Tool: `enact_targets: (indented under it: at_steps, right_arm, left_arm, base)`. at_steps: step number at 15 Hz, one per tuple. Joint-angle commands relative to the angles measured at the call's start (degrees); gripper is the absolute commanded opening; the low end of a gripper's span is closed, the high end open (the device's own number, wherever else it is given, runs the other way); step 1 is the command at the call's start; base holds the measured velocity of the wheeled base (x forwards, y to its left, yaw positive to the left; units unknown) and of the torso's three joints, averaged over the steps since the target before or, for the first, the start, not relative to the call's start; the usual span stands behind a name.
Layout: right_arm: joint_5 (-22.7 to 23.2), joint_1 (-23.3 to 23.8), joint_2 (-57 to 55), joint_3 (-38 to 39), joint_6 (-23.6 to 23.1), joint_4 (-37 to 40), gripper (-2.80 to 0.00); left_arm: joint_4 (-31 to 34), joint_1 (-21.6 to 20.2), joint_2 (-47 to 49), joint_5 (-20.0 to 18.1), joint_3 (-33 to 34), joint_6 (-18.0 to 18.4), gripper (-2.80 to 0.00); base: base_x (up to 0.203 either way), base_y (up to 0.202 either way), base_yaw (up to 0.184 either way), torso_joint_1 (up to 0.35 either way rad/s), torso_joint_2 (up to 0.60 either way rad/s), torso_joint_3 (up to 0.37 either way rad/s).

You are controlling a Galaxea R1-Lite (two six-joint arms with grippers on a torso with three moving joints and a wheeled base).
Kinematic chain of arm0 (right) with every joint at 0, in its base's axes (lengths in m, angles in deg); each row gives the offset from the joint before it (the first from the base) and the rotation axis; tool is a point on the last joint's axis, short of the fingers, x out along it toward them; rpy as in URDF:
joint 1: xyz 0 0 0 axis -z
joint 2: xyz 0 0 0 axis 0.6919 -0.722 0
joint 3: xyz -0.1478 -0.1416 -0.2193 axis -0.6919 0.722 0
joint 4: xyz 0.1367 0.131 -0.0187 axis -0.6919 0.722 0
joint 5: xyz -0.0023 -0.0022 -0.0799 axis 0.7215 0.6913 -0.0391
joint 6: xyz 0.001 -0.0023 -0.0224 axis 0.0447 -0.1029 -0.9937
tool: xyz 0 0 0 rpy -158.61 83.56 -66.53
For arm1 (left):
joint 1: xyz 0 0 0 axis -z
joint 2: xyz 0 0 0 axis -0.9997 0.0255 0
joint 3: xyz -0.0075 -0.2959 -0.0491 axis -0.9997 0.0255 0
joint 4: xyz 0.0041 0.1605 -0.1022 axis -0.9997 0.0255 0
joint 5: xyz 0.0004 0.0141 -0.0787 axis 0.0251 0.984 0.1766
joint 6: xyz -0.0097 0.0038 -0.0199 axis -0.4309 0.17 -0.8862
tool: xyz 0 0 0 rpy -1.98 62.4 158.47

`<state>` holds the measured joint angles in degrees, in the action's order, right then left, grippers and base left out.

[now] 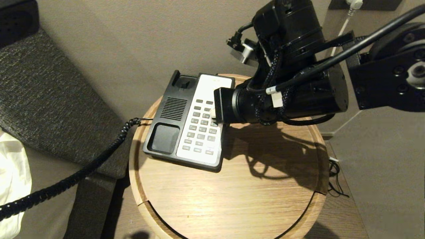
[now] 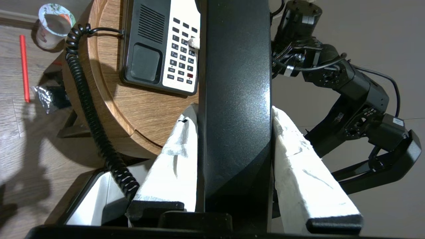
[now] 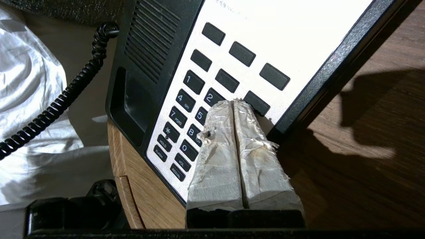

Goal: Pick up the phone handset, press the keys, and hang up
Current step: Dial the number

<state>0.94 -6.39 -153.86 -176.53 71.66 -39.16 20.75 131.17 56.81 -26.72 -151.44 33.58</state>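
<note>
The phone handset (image 2: 235, 83), a long glossy black bar, is off its cradle and clamped between the white-wrapped fingers (image 2: 172, 156) of my left gripper (image 2: 234, 109); neither shows in the head view. Its coiled cord (image 1: 66, 181) runs from the phone base (image 1: 166, 109) off the table's left edge. My right gripper (image 3: 233, 103) is shut, its wrapped tips touching the white keypad (image 3: 186, 109) beside keys 2 and 5, over the right column of keys. From the head, that gripper (image 1: 212, 116) reaches in from the right over the keys. The cradle (image 1: 164, 137) lies bare.
The phone sits at the back left of a round wooden table (image 1: 232, 199) with a raised rim. A grey upholstered seat (image 1: 49, 99) and white cloth (image 1: 13, 172) lie left. A paper cup (image 2: 53, 20), red stick (image 2: 24, 66) and foil wrapper (image 2: 46, 98) are on the floor.
</note>
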Motion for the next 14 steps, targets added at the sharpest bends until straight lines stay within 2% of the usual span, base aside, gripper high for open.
enact_targets:
  at_steps: [1, 6, 14]
  right_arm:
    - [-0.26, 0.05, -0.08, 0.61, -0.01, 0.45, -2.80]
    - [-0.96, 0.14, 0.45, 0.44, -0.36, 0.45, -2.80]
    - [-0.51, -0.27, 2.11, -0.79, 1.86, 2.60, -2.80]
  left_arm:
    - [0.11, 0.00, -0.10, -0.10, 0.03, -0.13, -2.80]
    - [0.02, 0.00, 0.08, -0.21, 0.12, -0.13, -2.80]
    - [-0.86, 0.00, -0.20, -0.47, 0.75, -0.31, -2.80]
  base:
    - [0.000, 0.000, 0.000, 0.000, 0.00, 0.000]
    - [0.000, 0.000, 0.000, 0.000, 0.00, 0.000]
    - [0.000, 0.000, 0.000, 0.000, 0.00, 0.000]
